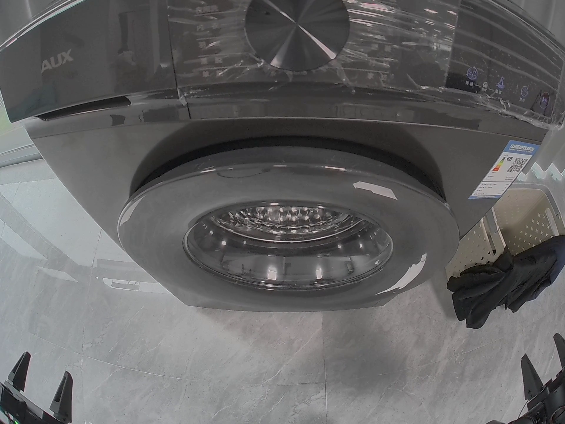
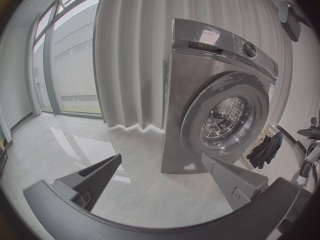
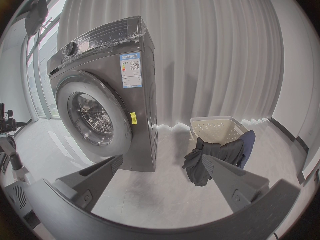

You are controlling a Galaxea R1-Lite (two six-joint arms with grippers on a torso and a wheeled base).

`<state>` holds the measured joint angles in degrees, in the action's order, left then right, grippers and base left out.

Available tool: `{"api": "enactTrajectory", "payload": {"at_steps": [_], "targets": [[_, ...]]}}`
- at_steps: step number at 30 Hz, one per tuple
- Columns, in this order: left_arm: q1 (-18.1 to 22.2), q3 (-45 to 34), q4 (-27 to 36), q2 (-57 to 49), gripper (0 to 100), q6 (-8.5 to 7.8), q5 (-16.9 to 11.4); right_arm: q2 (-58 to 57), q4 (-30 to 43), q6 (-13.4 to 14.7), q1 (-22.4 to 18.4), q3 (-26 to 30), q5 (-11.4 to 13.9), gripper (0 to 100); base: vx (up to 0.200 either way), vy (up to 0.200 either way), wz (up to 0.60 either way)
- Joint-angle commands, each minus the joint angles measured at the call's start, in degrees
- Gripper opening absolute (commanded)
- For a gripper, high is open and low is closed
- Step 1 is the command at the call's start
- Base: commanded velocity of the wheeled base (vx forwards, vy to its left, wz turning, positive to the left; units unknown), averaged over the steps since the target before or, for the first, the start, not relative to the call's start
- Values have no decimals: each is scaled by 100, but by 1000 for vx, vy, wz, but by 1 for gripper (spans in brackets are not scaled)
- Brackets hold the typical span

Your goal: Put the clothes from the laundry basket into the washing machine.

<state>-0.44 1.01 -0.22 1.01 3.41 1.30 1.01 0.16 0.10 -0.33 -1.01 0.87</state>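
The washing machine point(image 1: 282, 136) fills the upper and middle frame, and its round door point(image 1: 288, 239) looks shut. At the right edge a cream laundry basket point(image 1: 532, 222) stands beside it. Dark clothes point(image 1: 500, 284) hang over its rim and trail toward the floor point(image 1: 235, 354). My left gripper point(image 1: 42, 378) sits in the lower left corner and my right gripper point(image 1: 542, 360) in the lower right. Both are spread wide and hold nothing. My worry is that with the door shut, any garment I carry over has nowhere to go. Pulling the hanging cloth could also drag or tip the light basket, or drop a piece.
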Motion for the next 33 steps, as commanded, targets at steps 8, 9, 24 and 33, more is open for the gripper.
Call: {"api": "enactTrajectory", "payload": {"at_steps": [8, 9, 24, 33], "targets": [[0, -101, -4, -66, 100, 1, 1, -92, 2, -1, -2, 101, 1, 100, 0, 0, 0], [0, -101, -4, -66, 100, 1, 1, -92, 2, -1, -2, 101, 1, 100, 0, 0, 0], [0, -101, -4, -75, 100, -7, 10, -92, -7, -1, -2, 101, 1, 100, 40, 0, 0], [0, -101, -4, -75, 100, -7, 10, -92, -7, -1, -11, 101, -7, 100, -44, 0, 0]]}}
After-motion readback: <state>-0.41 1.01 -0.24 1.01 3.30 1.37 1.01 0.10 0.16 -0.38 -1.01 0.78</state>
